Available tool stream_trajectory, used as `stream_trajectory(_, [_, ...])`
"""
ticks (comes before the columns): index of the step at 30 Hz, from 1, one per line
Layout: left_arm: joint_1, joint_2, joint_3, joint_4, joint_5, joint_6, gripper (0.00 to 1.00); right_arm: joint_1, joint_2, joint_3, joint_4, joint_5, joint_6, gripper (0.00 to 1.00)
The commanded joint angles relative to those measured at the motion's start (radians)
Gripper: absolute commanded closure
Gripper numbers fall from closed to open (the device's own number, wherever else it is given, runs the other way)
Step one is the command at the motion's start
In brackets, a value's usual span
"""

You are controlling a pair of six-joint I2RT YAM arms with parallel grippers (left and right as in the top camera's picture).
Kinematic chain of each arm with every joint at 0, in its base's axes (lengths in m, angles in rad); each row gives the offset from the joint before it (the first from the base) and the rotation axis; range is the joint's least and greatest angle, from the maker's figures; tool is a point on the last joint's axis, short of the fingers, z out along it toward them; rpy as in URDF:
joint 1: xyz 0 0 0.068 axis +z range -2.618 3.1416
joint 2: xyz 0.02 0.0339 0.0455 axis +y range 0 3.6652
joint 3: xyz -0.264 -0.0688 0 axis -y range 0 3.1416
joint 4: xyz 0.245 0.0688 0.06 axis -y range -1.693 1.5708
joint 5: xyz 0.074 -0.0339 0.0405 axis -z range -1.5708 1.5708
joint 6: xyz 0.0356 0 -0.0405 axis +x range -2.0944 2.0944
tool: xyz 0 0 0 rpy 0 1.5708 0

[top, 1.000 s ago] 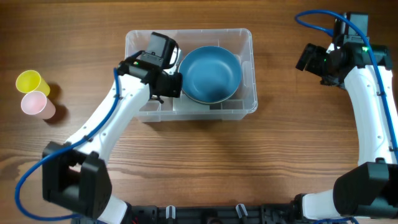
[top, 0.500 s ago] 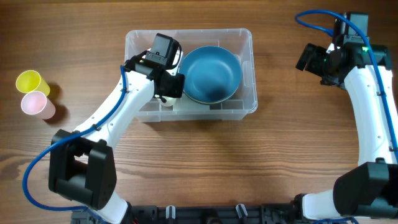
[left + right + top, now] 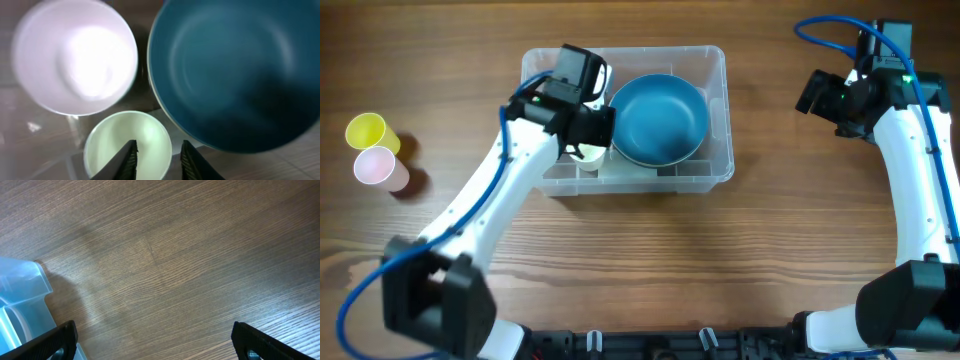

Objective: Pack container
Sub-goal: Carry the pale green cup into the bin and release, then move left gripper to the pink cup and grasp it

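Left tool point(image 3: 157, 150) slightly spread over a pale green cup point(image 3: 112, 145) inside the container point(image 3: 717, 75), beside a blue bowl point(image 3: 225, 70); right tool point(image 3: 153, 327) spread wide above the wooden surface point(image 3: 200, 255).

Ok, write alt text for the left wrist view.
A large dark blue bowl fills the right side, a white cup sits upper left and a pale green cup lies bottom centre. The left end effector, slightly open, is above the green cup's right rim.

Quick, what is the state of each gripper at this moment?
Left gripper: open, jaws apart above the rim of the pale green cup, not gripping it.
Right gripper: open wide, holding nothing.
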Motion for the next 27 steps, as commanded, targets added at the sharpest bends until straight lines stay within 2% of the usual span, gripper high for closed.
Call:
stream_trajectory(1, [0.048,-0.127,0.033,-0.026,-0.118,-0.039,0.67,0.002,-0.018,0.005,0.003,0.013,0.005,0.00])
stream_trajectory(4, [0.143,-0.194,0.033,-0.080,-0.216,-0.040,0.63,0.002,-0.018,0.005,0.003,0.013,0.005,0.00])
stream_trajectory(6, [0.256,-0.233,0.033,-0.142,-0.281,-0.080,0.60,0.002,-0.018,0.005,0.003,0.013,0.005,0.00])
stream_trajectory(8, [0.379,-0.253,0.033,-0.177,-0.279,-0.113,0.55,0.002,-0.018,0.005,0.003,0.013,0.005,0.00])
stream_trajectory(9, [0.491,-0.254,0.033,-0.198,-0.264,-0.118,0.43,0.002,-0.018,0.005,0.003,0.013,0.005,0.01])
stream_trajectory(10, [0.545,-0.254,0.033,-0.203,-0.248,-0.118,0.29,0.002,-0.018,0.005,0.003,0.013,0.005,0.00])
stream_trajectory(13, [0.731,-0.243,0.033,-0.196,-0.126,-0.117,0.23,0.002,-0.018,0.005,0.003,0.013,0.005,0.00])
stream_trajectory(15, [0.821,-0.230,0.033,-0.183,-0.048,-0.117,0.01,0.002,-0.018,0.005,0.003,0.013,0.005,0.00])
stream_trajectory(17, [0.886,-0.206,0.033,-0.169,0.005,-0.114,0.00,0.002,-0.018,0.005,0.003,0.013,0.005,0.00])
stream_trajectory(20, [0.912,-0.146,0.033,-0.149,0.047,-0.110,0.03,0.002,-0.018,0.005,0.003,0.013,0.005,0.00])
stream_trajectory(25, [0.908,-0.017,0.033,-0.117,0.041,-0.031,0.14,0.002,-0.018,0.005,0.002,0.013,0.005,0.00])
stream_trajectory(27, [0.909,0.041,0.033,-0.102,-0.039,0.000,0.16,0.002,-0.018,0.005,0.003,0.013,0.005,0.00])
